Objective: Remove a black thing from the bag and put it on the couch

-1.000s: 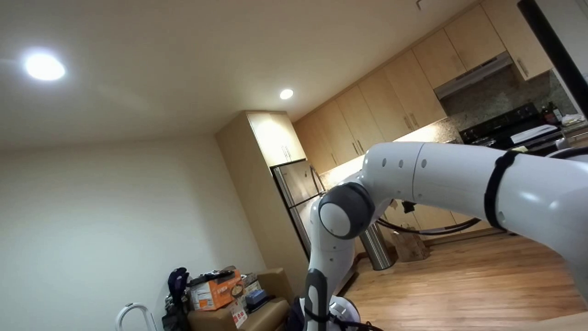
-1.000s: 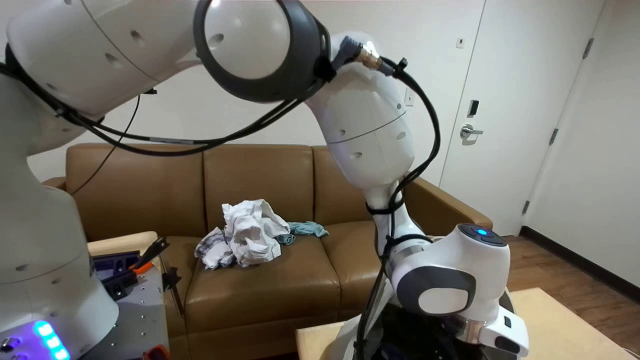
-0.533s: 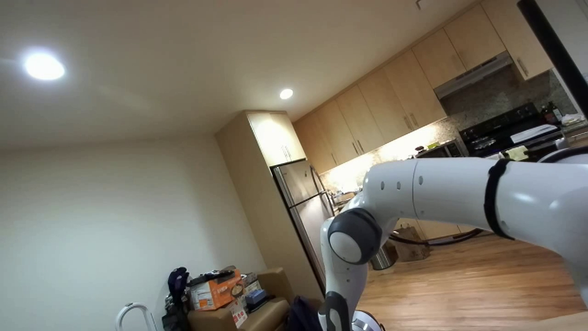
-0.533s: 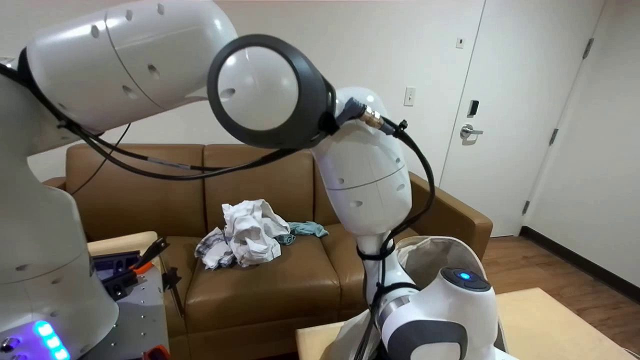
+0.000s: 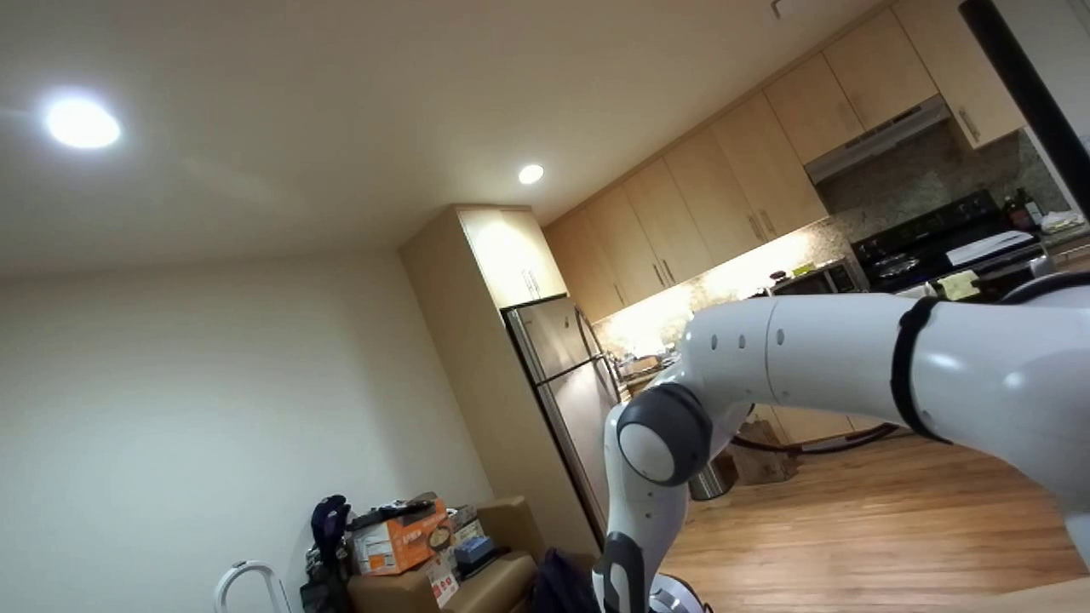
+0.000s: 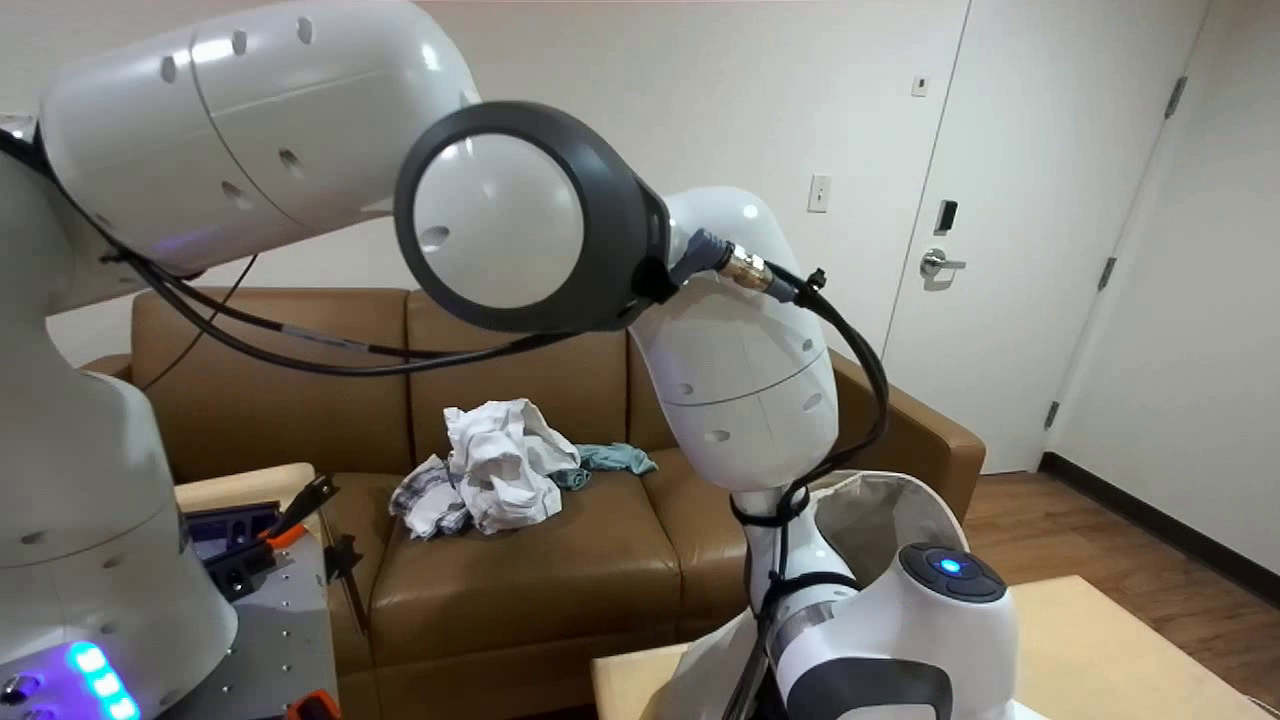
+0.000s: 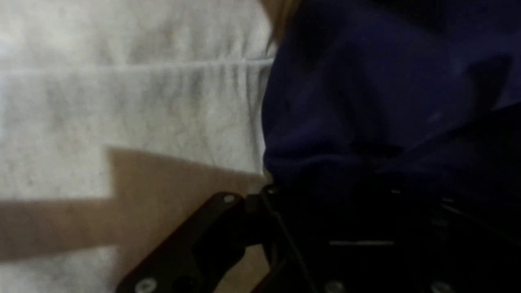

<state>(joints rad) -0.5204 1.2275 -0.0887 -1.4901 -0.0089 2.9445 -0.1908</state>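
The black thing is a dark navy to black cloth [image 7: 366, 93], filling the upper right of the wrist view. My gripper [image 7: 333, 195] reaches into its lower edge; linkage shows at the left, but the fingertips vanish in the dark, so whether they pinch the cloth cannot be made out. The pale canvas of the bag [image 7: 122, 106] lies to the left in that view. In an exterior view the bag [image 6: 890, 510] stands with its rim behind my hand, which reaches down out of frame. The brown couch [image 6: 540, 590] is behind the arm.
On the couch lie a crumpled white cloth [image 6: 505, 465], a checked cloth [image 6: 430, 500] and a teal cloth [image 6: 615, 458]. A wooden table [image 6: 1110, 650] supports the bag. An orange box [image 5: 409, 541] and other clutter sit on brown upholstery in an exterior view.
The arm has come down a good way over the last second, the hand sinking lower at the bag and uncovering its back rim. In the last half second it has shifted only slightly.
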